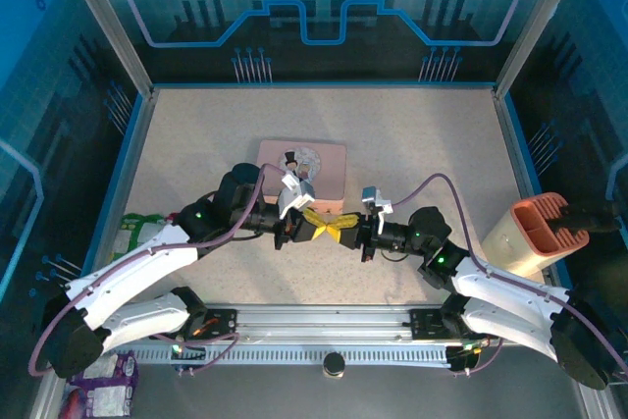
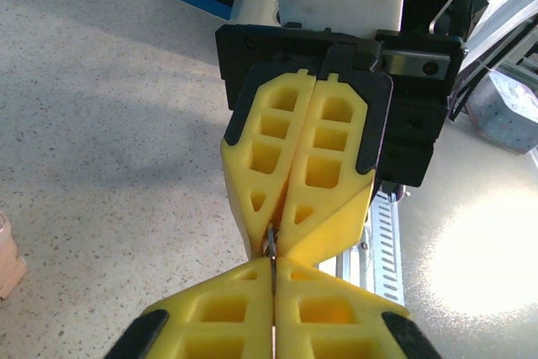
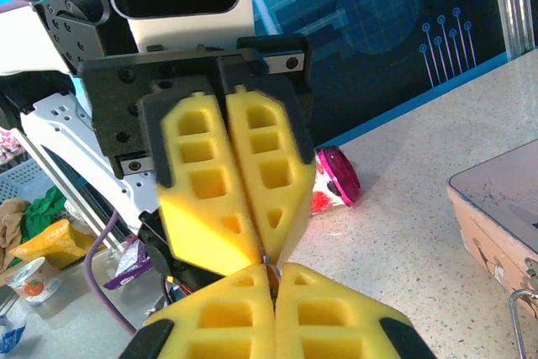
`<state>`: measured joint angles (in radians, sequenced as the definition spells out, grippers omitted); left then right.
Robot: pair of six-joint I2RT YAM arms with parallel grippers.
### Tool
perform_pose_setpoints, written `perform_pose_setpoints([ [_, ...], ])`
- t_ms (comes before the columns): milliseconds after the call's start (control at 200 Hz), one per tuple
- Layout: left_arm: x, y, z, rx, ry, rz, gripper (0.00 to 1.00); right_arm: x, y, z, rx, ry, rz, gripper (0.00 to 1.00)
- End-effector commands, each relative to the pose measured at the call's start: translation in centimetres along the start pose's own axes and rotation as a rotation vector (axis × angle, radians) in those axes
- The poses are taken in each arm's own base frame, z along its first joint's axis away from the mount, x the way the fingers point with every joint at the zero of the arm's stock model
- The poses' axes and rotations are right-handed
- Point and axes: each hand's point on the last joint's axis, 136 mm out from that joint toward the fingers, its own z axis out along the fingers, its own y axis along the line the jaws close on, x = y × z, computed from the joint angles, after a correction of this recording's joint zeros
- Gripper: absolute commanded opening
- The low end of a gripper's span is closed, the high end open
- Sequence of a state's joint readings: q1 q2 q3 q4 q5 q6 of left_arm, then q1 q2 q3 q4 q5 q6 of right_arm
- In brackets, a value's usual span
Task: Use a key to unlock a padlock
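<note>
Your left gripper [image 2: 273,268] has its yellow fingers pressed close together, and the thin dark key [image 2: 271,241] sits in their seam. Your right gripper [image 3: 274,273] meets it tip to tip, clamped tight on the same key from the other side. Both hang well above the table [image 1: 422,144], near the front of the pink tin [image 1: 324,159]. The padlock [image 3: 519,321] shows you just its silver shackle, close beside the tin.

White arms [image 1: 147,267], black joints [image 1: 235,188], purple cables [image 1: 442,181], yellow cut-out tool fingers [image 2: 244,182].
</note>
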<state>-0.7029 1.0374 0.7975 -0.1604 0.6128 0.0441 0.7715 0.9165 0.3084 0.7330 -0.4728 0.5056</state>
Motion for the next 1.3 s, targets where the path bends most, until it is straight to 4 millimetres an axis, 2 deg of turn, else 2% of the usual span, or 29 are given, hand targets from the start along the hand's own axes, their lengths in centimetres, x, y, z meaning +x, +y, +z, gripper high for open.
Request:
perform_pose_setpoints([
  [0,-1.2,1.9,-0.4,-0.116,-0.064,-0.012,0.26,-0.5,-0.4,-0.1,0.038,-0.018,0.004,0.0],
  [145,-1.6,5.7,-2.1,-0.331,-0.184,-0.139,0.39,0.4,-3.7,-1.1,0.213,-0.025,0.071,0.0],
  [245,-0.1,8.1,-3.4,-0.457,-0.243,-0.262,0.48,1.2,-5.0,-1.9,0.286,-0.034,0.121,0.0],
  [335,2.9,10.8,-4.3,-0.603,-0.248,-0.426,0.48,1.7,-5.7,-2.4,0.329,-0.042,0.158,0.0],
  [415,7.1,12.9,-4.7,-0.722,-0.243,-0.644,0.49,2.3,-6.0,-2.6,0.355,-0.043,0.176,0.0],
  [480,9.7,13.3,-3.8,-0.736,-0.217,-0.741,0.49,2.8,-6.1,-2.7,0.373,-0.045,0.181,0.0],
  [565,11.4,13.1,-2.2,-0.764,-0.188,-0.74,0.51,3.3,-6.2,-2.7,0.377,-0.051,0.191,0.0],
  [735,12.8,14.4,-0.5,-0.816,-0.24,-0.764,0.53,3.8,-6.1,-2.5,0.365,-0.066,0.209,0.0],
  [951,12.6,16.5,1.9,-0.848,-0.315,-0.748,0.53,3.7,-5.6,-2.3,0.341,-0.079,0.206,0.0],
  [1051,13.3,17.5,2.8,-0.875,-0.304,-0.766,0.53,3.6,-5.3,-2.3,0.333,-0.086,0.199,0.0],
  [1296,14.1,19.1,4.7,-0.869,-0.351,-0.765,0.47,4.0,-5.4,-2.8,0.349,-0.081,0.195,0.0],
])
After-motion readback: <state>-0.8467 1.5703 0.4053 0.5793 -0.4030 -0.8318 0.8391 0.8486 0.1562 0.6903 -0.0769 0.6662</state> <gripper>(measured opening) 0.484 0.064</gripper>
